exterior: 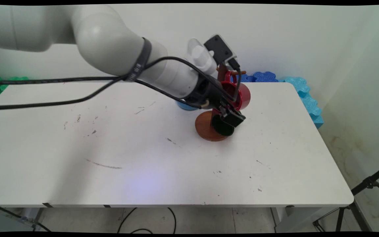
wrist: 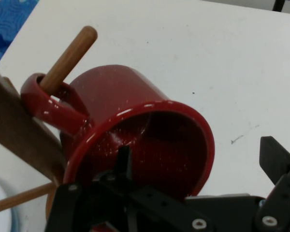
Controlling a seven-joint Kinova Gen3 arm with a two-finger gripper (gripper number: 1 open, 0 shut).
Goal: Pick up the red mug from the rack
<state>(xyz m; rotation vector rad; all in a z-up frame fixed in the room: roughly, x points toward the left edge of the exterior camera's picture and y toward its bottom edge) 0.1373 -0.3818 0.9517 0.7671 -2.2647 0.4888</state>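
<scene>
The red mug (wrist: 135, 135) is seen in the hand view hung by its handle on a wooden peg (wrist: 70, 58) of the mug stand (exterior: 209, 126); in the main view the handle is visible too. The mug lies on its side, mouth toward the gripper (exterior: 230, 117). The gripper's jaws are spread, one finger inside the rim. A blue object (exterior: 184, 106) is partly hidden behind the arm.

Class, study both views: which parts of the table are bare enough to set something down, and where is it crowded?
Bare: the table left and in front of the wooden mug stand, and its right end. Crowded: around the stand, where the red mug hangs on a peg at the claw, blue dish behind.
</scene>
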